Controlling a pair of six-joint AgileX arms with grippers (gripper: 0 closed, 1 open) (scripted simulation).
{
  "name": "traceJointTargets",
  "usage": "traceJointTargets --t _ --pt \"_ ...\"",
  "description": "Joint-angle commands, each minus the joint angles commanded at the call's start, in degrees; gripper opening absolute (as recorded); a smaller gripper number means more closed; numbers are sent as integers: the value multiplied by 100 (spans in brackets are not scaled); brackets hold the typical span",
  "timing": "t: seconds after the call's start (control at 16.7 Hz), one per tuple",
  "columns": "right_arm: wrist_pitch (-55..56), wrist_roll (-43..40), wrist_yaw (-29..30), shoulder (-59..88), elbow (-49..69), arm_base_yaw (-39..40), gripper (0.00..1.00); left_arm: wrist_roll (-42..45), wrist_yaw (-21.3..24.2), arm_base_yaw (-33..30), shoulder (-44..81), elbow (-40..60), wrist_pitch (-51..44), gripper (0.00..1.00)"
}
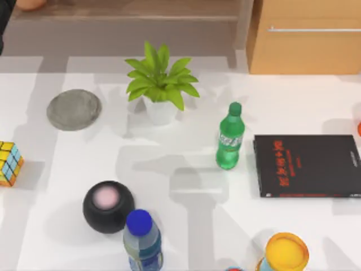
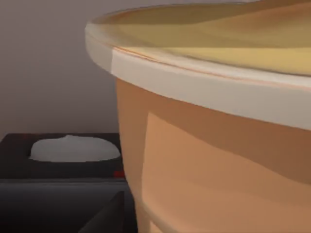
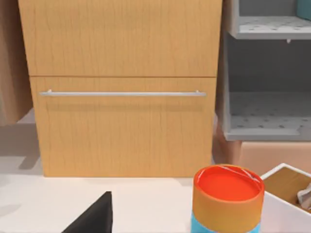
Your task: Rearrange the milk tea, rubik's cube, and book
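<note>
**Closing on the milk tea: grasp not confirmed**

You are looking at the milk tea (image 2: 204, 160) sitting hard up against the left gripper (image 2: 109, 216). In the left wrist view its tan wall and cream rim are looming directly ahead, nearly touching. You cannot tell whether this gripper is clenched, released or already grasping the cup. Only a dark wedge of it is poking into the frame just beside the cup's wall. Beyond the gripper, past the cup, a dark flat thing with a pale patch is lying well apart. What it is, you cannot tell.

Judging the step: you are working the first item, the cup, and are either at the approach's end or at the grasp itself. The rubik's cube (image 1: 9, 164) is waiting untouched at the table's left edge in the top view, with the black ball (image 1: 108, 206) and the blue-capped bottle (image 1: 142, 240) standing nearer the middle.

The right gripper (image 3: 92, 216) is idling, facing the wooden drawer front (image 3: 121, 92), with an orange-lidded can (image 3: 227, 199) just ahead of it. Its state cannot be told either.

What the next move is asking for:
- confirming a firm hold on the tapered wall before lifting, as a tapered cup is likely to slip downward;
- keeping the cup upright while carrying;
- steering clear of the dark thing behind it.
</note>
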Motion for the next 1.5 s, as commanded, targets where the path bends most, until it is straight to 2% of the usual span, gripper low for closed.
traceJointTargets --t 0.6,1.2,1.5 --pt "0 0 0 0 0 0 100 0 0 0 0 0 0 2" --pt "0 0 0 0 0 0 100 10 0 15 -28 -19 9 0" --pt "0 0 0 0 0 0 100 13 11 27 -796 -991 173 0"
